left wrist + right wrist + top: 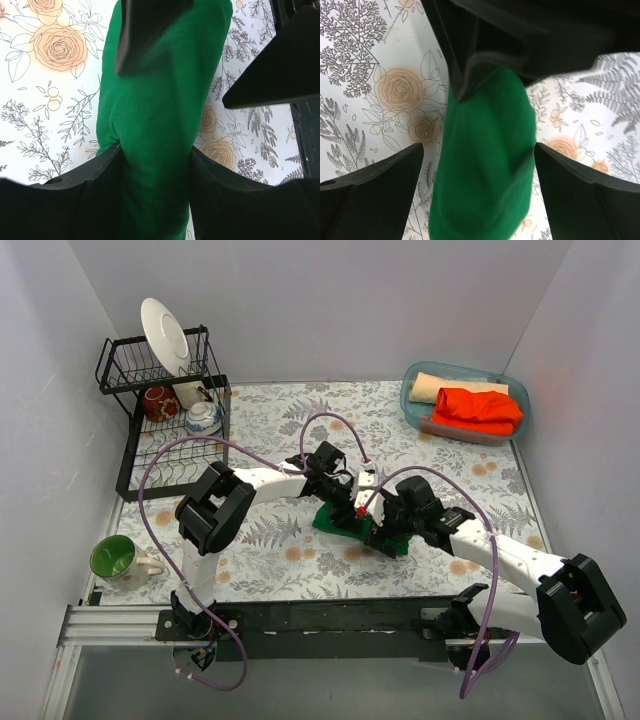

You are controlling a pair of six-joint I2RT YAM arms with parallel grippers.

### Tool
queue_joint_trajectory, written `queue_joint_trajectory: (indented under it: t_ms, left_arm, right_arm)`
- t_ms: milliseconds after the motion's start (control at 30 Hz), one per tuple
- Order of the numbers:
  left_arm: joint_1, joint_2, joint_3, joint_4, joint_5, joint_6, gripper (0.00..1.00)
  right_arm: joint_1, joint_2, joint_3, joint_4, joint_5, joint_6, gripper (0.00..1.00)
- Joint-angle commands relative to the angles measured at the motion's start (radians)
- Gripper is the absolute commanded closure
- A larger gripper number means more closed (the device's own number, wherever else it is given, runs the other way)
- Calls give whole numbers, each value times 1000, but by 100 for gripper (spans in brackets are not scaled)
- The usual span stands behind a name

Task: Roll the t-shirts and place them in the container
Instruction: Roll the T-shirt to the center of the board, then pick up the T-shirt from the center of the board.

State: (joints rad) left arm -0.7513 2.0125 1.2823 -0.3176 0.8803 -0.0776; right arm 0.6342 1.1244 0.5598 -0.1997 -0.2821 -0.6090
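The emerald green t-shirt (332, 520) lies as a tight roll on the floral tablecloth at the table's middle. It runs down the middle of the left wrist view (160, 100) and the right wrist view (485, 170). My left gripper (352, 502) (156, 152) is shut on the roll, with both fingers pressed into its sides. My right gripper (385, 532) (478, 147) is open; its fingers straddle the other end of the roll, with gaps on both sides. The orange-red t-shirt (480, 410) and the pale tan t-shirt (440, 387) lie in a tub at the back right.
A blue plastic tub (412, 405) stands at the back right. A black dish rack (150, 455) with a white plate (165, 335) and cups stands at the back left. A green mug (115, 558) sits at the front left. Purple cables loop over both arms.
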Motion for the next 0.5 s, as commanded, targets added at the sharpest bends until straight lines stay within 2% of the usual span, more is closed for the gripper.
queue_joint_trajectory:
  t_ms: [0, 267, 367, 433, 467]
  left_arm:
    - [-22, 11, -49, -67, -18, -44, 54]
    - [-22, -4, -87, -20, 11, -63, 52]
    - [-17, -15, -101, -5, 23, -74, 52]
    - [-11, -24, -116, 8, 32, -91, 52]
    - [-13, -34, -120, 20, 34, -96, 52]
  right_arm:
    - [25, 46, -35, 117, 0, 3, 1]
    - [24, 149, -66, 233, -17, 8, 3]
    - [25, 184, -61, 244, -46, 8, 15]
    - [25, 213, -63, 250, -57, 12, 47]
    - [25, 221, -66, 259, -60, 15, 56]
